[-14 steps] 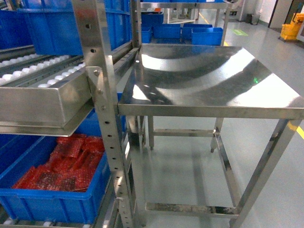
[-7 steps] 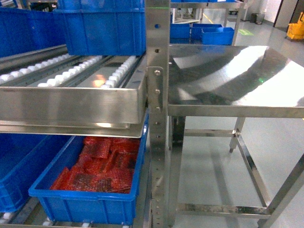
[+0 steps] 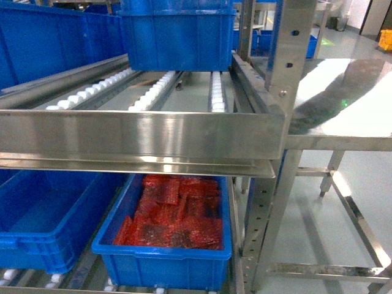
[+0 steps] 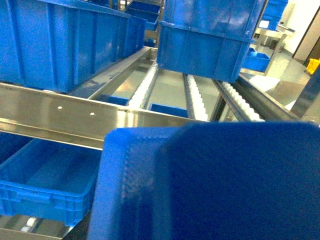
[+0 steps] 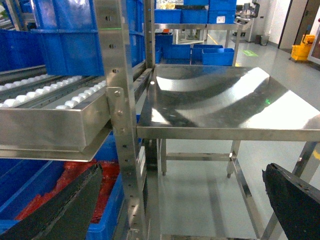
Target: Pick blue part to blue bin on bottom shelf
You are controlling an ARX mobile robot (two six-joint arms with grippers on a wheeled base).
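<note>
Blue bin (image 3: 43, 214) sits on bottom shelf (image 3: 86, 275) beside red-netting crate (image 3: 168, 239); steel table (image 3: 349, 116) right, grey floor. Blue part: in left gripper. Right gripper (image 5: 185, 200) fingers wide apart (empty); left gripper partly closed, holding the blue part.

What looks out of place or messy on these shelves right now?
Nothing stands out. The crate of red netted material sits square on the bottom shelf beside a plain blue bin, and no spill or damage shows. The blue part is in my left gripper.
</note>
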